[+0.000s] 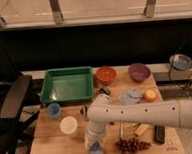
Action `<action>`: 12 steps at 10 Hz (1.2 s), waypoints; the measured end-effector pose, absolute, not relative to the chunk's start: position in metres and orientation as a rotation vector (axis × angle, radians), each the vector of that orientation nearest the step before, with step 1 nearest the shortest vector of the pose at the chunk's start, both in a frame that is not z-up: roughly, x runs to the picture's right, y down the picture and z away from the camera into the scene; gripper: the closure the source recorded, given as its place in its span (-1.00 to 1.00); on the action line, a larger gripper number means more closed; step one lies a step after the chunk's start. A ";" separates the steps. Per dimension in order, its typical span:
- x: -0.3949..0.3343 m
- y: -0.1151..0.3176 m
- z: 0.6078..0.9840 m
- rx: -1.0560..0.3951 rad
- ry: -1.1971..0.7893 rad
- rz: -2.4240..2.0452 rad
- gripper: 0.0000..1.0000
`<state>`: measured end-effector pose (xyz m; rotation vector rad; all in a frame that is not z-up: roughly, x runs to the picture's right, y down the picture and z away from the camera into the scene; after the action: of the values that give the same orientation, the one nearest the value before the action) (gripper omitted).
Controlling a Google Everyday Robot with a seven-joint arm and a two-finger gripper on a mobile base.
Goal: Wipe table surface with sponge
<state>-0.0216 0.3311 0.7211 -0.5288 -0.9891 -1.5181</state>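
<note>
Gripper (95, 144) low over desk (49, 145) near front edge, about midway, jaws clenched on blue sponge (96, 153). Sponge appears pressed against wood, likely so arm can drag it in wiping strokes. White cup (68, 125) and grapes (131, 145) sit near on either side, limiting sweep.
</note>
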 end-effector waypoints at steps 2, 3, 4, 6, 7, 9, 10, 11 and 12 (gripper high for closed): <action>0.010 0.332 0.724 -0.575 -0.957 -1.477 1.00; 0.027 0.330 0.727 -0.598 -0.931 -1.456 1.00; 0.039 0.320 0.735 -0.613 -0.904 -1.446 1.00; 0.044 0.303 0.748 -0.608 -0.878 -1.454 1.00; 0.040 0.300 0.750 -0.602 -0.877 -1.463 1.00; 0.016 0.292 0.751 -0.560 -0.891 -1.496 1.00; -0.007 0.291 0.749 -0.531 -0.913 -1.519 1.00; -0.026 0.294 0.744 -0.510 -0.937 -1.536 1.00; -0.036 0.300 0.739 -0.503 -0.954 -1.543 1.00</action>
<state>-0.0356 0.3005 0.7392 -0.5031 -0.9542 -1.5427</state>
